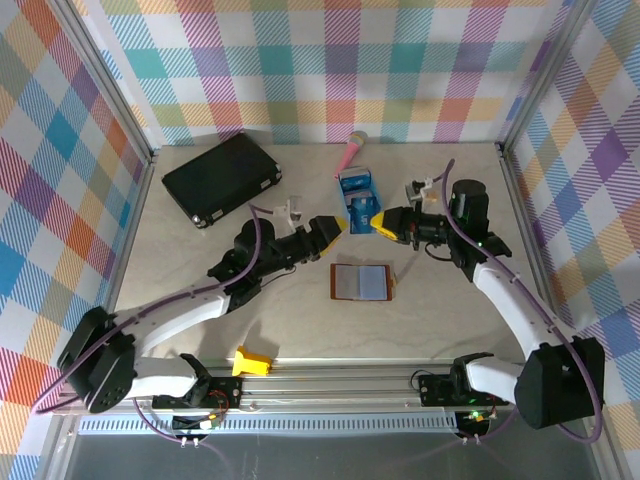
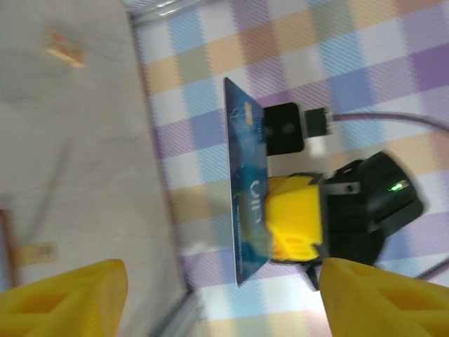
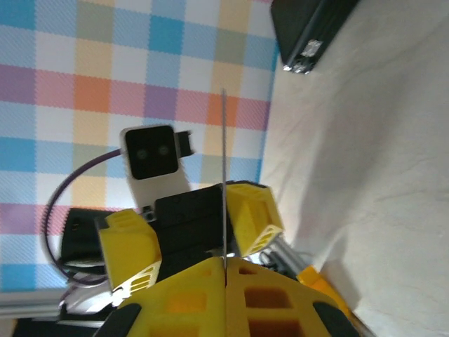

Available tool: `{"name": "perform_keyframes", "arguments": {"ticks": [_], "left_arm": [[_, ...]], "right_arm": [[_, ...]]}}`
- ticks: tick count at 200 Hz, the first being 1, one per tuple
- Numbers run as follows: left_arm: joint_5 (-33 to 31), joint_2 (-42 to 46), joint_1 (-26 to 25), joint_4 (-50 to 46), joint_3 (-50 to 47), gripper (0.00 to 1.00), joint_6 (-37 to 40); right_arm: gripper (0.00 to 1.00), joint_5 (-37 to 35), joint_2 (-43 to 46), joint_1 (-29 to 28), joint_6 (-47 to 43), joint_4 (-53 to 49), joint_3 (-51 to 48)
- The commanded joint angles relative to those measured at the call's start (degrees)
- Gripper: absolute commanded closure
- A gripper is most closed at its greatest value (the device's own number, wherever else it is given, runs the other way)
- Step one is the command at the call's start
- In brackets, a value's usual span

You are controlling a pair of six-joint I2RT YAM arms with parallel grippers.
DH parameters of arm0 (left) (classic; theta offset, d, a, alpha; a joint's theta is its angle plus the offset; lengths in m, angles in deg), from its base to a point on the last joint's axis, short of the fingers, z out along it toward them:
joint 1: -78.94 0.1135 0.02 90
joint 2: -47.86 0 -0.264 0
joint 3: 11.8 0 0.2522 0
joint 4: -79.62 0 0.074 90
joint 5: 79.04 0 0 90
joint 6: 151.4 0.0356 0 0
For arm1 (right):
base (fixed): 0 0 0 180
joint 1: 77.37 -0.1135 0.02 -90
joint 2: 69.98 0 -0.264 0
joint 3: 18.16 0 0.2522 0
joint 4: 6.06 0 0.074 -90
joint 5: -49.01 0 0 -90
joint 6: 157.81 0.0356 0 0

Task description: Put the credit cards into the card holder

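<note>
Near the middle of the top view, facing the left gripper (image 1: 337, 228): right gripper (image 1: 384, 222), closed tight on a dark blue credit card (image 2: 245, 182), held flat, seen edge-on at centre of the right wrist view. Left fingers (image 2: 77, 291) wide apart, gripping nothing. Just below both, flat on the table (image 1: 300, 330) and lying open: brown card holder (image 1: 360, 282). At upper left, a black case (image 1: 222, 178).

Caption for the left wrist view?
Right pincer holds a blue credit card in front of the open left pincer.

Blue card (image 2: 245, 189); brown card holder (image 1: 360, 282); plaid walls (image 1: 350, 60).
</note>
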Motion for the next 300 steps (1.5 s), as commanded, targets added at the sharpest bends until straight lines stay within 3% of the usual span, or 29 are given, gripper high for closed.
{"name": "perform_keyframes", "arguments": {"ticks": [1, 32, 83, 108, 140, 173, 257, 300], "left_arm": [[-3.2, 3.5, 1.1, -17.6, 1.7, 0.25, 11.6], [0.2, 0.9, 2.3, -11.5, -3.9, 0.24, 9.5], [6.0, -12.2, 2.6, -6.7, -2.3, 0.25, 11.1], [7.1, -18.1, 3.0, -1.6, -2.0, 0.34, 9.6], [7.2, -23.0, 3.2, 1.3, -1.3, 0.62, 9.0], [5.5, -25.4, 3.2, -0.6, -0.7, 0.80, 9.8], [1.3, -28.5, 3.2, -2.8, -1.3, 0.97, 11.8], [0.7, -29.6, 3.2, -2.7, -2.2, 1.00, 12.1]], "right_arm": [[1.00, -5.6, 3.7, -0.3, -13.2, -10.8, -1.4], [1.00, -15.2, 9.6, -2.8, -16.4, -10.3, -11.8], [1.00, -28.0, 14.3, -9.2, -18.3, -4.1, -23.2], [1.00, -28.6, 11.1, -9.5, -20.5, -3.4, -23.3], [1.00, -29.0, 7.3, -9.5, -21.3, -1.1, -23.3], [1.00, -29.3, 4.3, -9.7, -22.1, 0.8, -23.5], [1.00, -28.7, -0.6, -10.3, -22.6, 5.3, -24.6], [1.00, -28.6, -2.2, -10.3, -23.7, 5.5, -24.8]]}}
